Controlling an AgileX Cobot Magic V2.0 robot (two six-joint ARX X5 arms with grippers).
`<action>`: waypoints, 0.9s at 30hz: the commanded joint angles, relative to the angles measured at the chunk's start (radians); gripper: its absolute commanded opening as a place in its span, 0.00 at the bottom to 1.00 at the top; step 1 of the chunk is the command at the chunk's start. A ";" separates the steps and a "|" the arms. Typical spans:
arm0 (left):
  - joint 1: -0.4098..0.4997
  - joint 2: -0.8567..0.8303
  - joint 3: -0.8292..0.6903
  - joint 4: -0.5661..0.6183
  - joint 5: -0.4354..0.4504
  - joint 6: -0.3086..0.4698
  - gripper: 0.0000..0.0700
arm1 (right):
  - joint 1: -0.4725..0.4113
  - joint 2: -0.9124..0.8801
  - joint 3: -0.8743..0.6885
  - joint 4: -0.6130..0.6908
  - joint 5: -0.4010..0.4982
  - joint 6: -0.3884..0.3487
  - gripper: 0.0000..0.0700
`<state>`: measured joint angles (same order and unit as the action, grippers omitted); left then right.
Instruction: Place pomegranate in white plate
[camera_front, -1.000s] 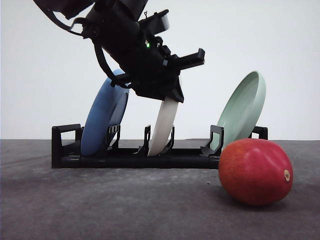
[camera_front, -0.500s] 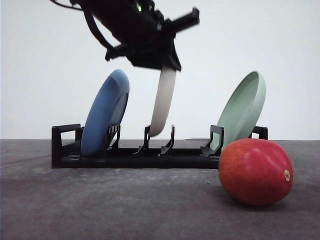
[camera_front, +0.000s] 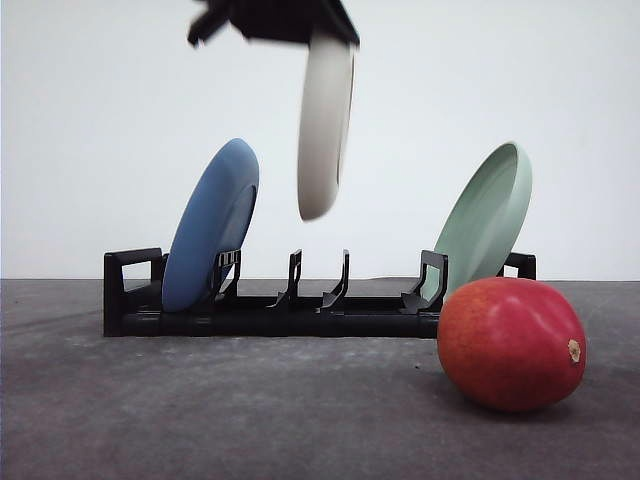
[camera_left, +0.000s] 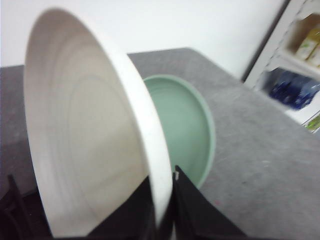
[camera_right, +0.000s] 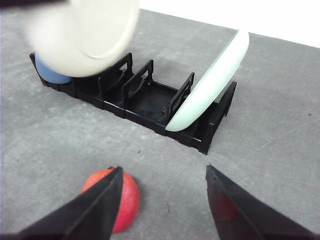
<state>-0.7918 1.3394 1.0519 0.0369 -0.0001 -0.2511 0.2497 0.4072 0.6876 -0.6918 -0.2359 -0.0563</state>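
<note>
Nearest to me, the pomegranate (camera_front: 511, 343) lies on the dark grey table (camera_front: 200, 420), in front of the right end of the black rack (camera_front: 270, 310) and just before the pale green plate (camera_front: 484, 224) that leans in the rack's last slot. Nothing holds the fruit. The right gripper (camera_right: 162, 200) hangs above it with its two fingers spread wide and nothing between them, the pomegranate (camera_right: 112, 200) showing low beside one finger.

Further back stands the rack, with the blue plate (camera_front: 210, 225) leaning at its left end and the two middle slots bare.

Above those slots the white plate (camera_front: 325, 125) hangs on edge in the air, its lower rim well clear of the rack. The left gripper (camera_left: 162, 200) pinches its rim, fingers pressed to either face of the plate (camera_left: 90, 145).

So I judge the task to be at an early stage: the plate is out of the rack but not yet laid flat on the table, and the fruit has not been picked up or placed.

Compared with half a second ago, the plate has risen from just above its slot to high over the rack, and the arm has climbed so that just its lower end shows at the top of the front view. The pomegranate and the other two plates have not moved.
</note>
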 joint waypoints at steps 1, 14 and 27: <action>-0.019 -0.028 0.020 -0.016 0.003 -0.005 0.01 | 0.004 0.002 0.014 0.010 -0.003 -0.003 0.48; -0.173 -0.294 -0.230 0.004 -0.160 -0.015 0.01 | 0.004 0.002 0.014 0.010 -0.003 -0.003 0.48; -0.312 -0.394 -0.468 0.101 -0.195 0.112 0.01 | 0.004 0.002 0.014 0.010 -0.003 0.010 0.48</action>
<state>-1.0888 0.9361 0.5789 0.1278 -0.1886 -0.2244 0.2497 0.4072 0.6876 -0.6918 -0.2359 -0.0544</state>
